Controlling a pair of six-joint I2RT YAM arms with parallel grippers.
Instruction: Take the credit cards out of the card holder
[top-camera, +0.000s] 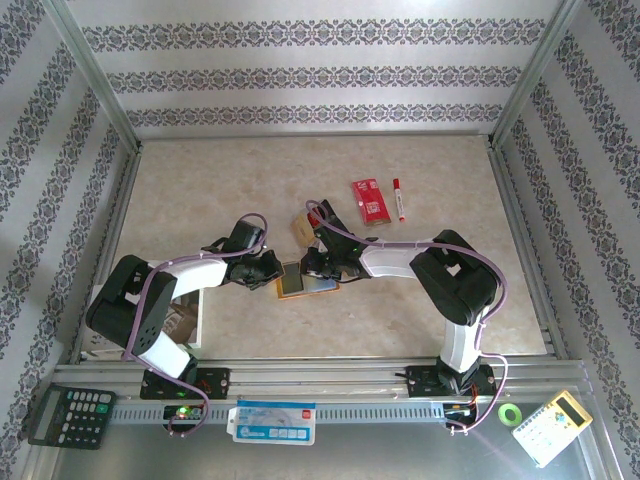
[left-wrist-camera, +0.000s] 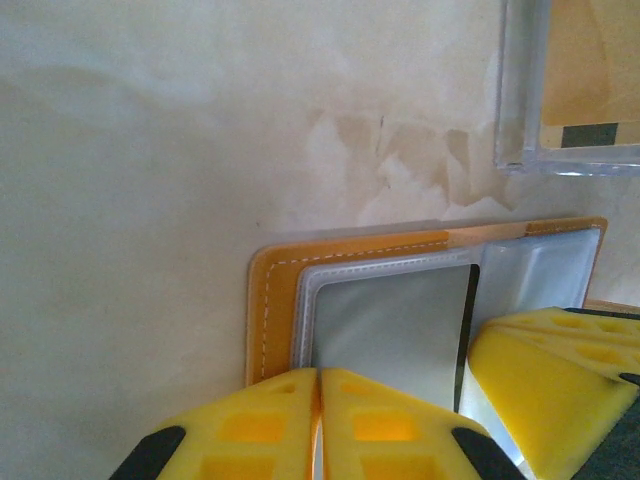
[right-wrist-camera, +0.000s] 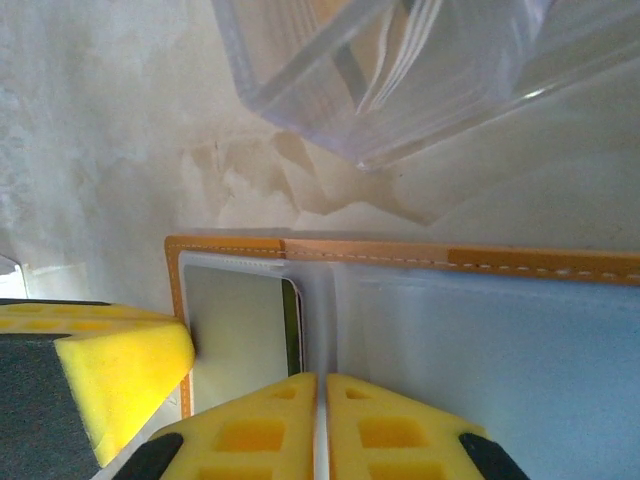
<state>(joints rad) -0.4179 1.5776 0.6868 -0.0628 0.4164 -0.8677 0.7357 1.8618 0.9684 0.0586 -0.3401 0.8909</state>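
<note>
The orange card holder (top-camera: 300, 287) lies open and flat on the table between both arms, its grey-blue clear pockets facing up. A grey card (left-wrist-camera: 400, 330) sits in one pocket; from the right wrist it is a pale card (right-wrist-camera: 235, 330) with a dark edge. My left gripper (left-wrist-camera: 318, 400) is shut, tips over the holder's left end. My right gripper (right-wrist-camera: 321, 400) is slightly open over the fold between the pockets (right-wrist-camera: 500, 350). Whether a thin leaf is pinched in either does not show. The two grippers almost touch (top-camera: 300, 268).
A clear plastic box (top-camera: 302, 228) holding tan cards stands just beyond the holder, close to both wrists. Farther back right lie a red packet (top-camera: 370, 198) and a red-capped marker (top-camera: 399, 198). Metal frame rails border the table.
</note>
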